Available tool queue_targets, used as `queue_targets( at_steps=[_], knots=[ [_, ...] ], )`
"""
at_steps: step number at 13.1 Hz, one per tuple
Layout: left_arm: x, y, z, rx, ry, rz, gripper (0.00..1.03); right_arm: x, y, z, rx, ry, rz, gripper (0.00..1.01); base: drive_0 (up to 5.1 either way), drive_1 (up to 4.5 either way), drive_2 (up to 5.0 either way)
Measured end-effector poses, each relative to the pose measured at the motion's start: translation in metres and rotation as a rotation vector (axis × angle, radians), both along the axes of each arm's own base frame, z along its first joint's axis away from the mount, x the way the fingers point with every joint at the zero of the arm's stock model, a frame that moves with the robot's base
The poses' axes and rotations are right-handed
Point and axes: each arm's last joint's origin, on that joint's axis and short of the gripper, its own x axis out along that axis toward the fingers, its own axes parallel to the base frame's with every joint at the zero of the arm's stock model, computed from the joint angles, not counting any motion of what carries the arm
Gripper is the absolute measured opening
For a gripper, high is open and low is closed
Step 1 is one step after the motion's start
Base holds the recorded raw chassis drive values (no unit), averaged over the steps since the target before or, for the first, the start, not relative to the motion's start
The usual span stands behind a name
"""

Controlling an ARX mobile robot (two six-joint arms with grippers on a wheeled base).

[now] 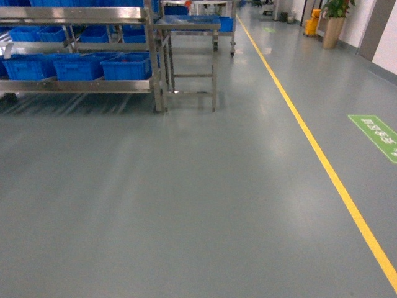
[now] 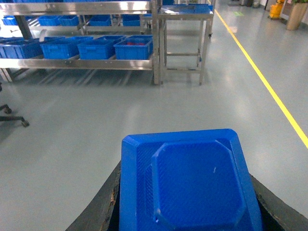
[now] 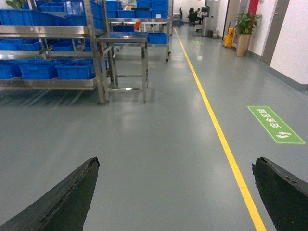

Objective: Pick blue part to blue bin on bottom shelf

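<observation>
One yellow line (image 1: 322,158) | grey floor (image 1: 186,205) | steel rack (image 1: 80,87)

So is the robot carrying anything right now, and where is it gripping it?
Yes: the left gripper holds a blue moulded plastic part by its two side edges. The right gripper is open and empty.
</observation>
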Motion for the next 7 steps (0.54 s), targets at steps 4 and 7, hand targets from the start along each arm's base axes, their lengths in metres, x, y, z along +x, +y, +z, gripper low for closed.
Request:
queue_targets(
  at_steps=[4,7],
  knots=[
    [0.0002,0.0003,0.0,-0.001,-0.002,0.003,0.44,0.0,0.0,-0.0005,0.0,0.005,-0.002,0.98,0.0,4.28,-4.4],
    [0.0001,0.0003,0.0001,-0.001,-0.003,0.004,0.44,0.0,0.0,-0.0004,0.0,0.004,0.0,0.98,0.0,4.32,-4.3]
  ],
)
